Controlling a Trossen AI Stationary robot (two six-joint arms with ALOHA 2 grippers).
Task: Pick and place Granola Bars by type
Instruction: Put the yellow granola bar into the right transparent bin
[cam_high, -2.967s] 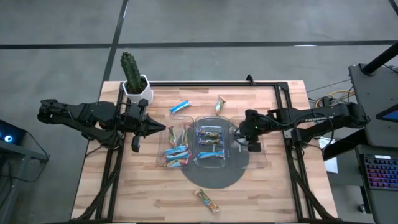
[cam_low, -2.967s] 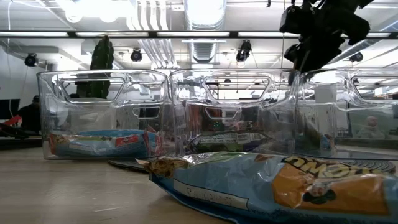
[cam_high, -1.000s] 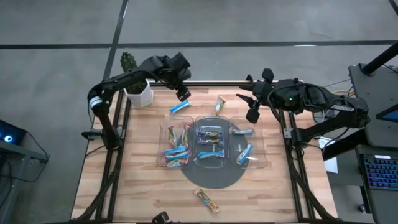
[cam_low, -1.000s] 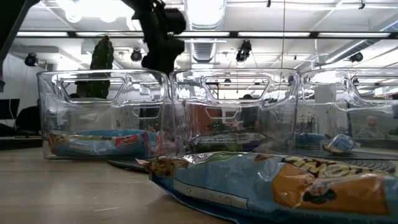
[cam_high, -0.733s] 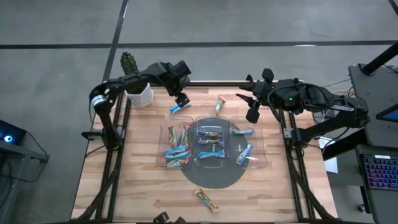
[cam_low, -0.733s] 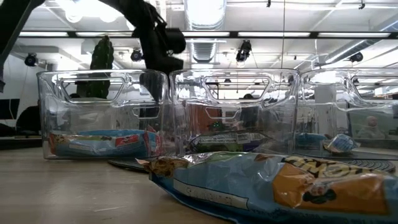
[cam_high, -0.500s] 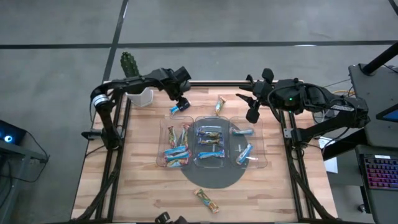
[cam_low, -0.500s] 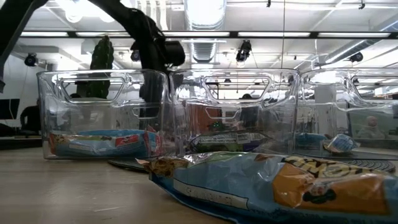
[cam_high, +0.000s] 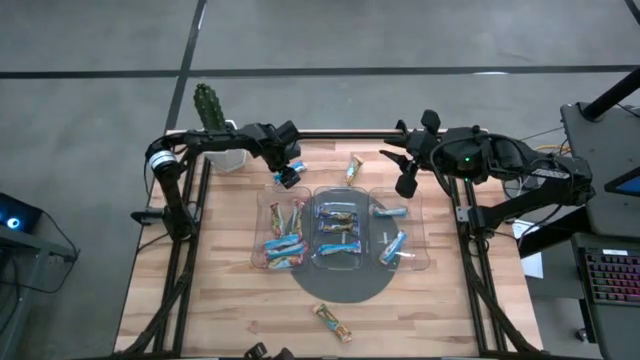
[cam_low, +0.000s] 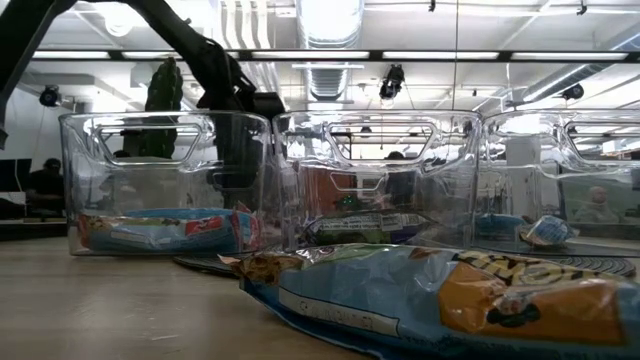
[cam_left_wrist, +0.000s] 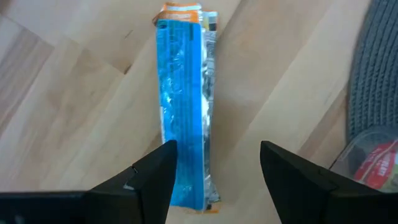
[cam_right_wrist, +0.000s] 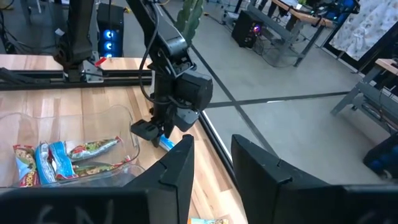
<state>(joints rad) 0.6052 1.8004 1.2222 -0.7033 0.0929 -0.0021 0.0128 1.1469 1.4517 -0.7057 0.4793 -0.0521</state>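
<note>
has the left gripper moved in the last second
Yes. In the high view the left gripper has come down from the table's far edge near the cactus pot towards the blue bar, closer to the clear tray. Its fingers are open, above the bar.

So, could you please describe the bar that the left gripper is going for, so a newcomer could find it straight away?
Start at the potted cactus at the table's far left corner. Just right of it, the open left gripper hovers above a bright blue bar lying flat on bare wood, outside the clear tray; the other loose bars aren't plain blue.
</note>
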